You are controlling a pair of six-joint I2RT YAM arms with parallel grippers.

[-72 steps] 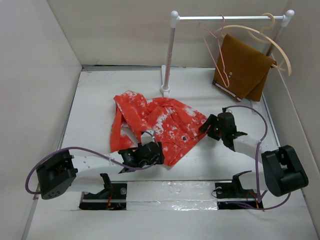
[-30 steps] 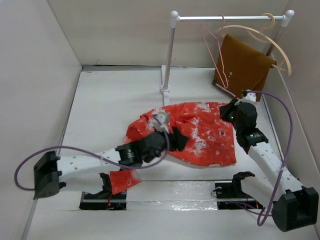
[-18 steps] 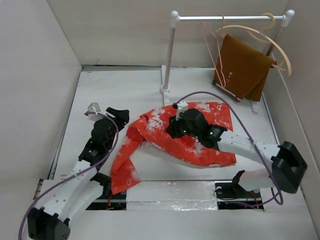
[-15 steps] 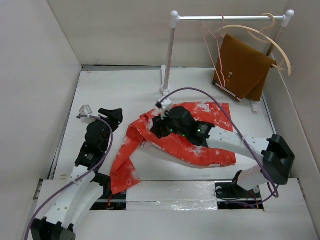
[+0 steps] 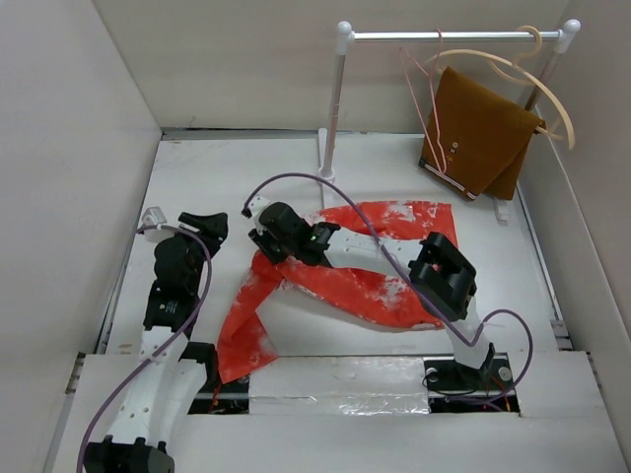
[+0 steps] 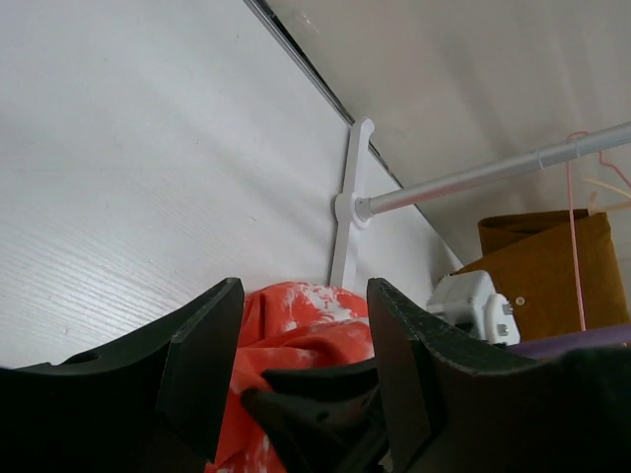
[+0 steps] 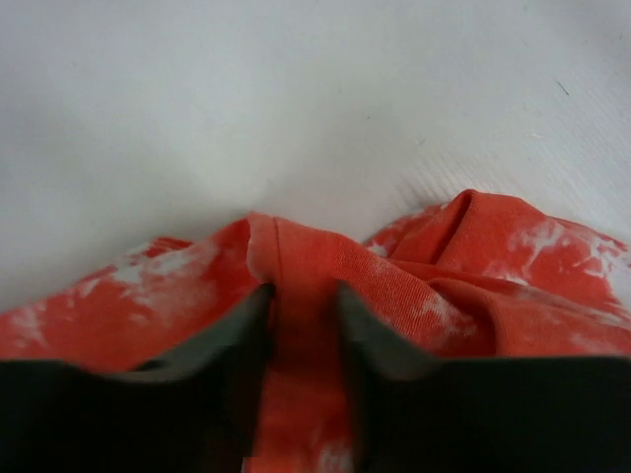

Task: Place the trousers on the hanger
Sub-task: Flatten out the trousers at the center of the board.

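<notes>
Now the right gripper (image 7: 301, 307) pinches a fold at the left end of the trousers (image 5: 335, 284), which run rightward toward the hanger (image 5: 422, 103) far back-right; the left gripper (image 6: 304, 296) gapes empty

right gripper (image 7: 301, 301) pinching raised fold of trousers (image 7: 473, 266) — white table (image 7: 296, 99) behind

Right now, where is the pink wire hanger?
In the top view, the pink hanger hangs from the rail at the far right, by the brown cloth's left edge, apart from the trousers on the table.
</notes>
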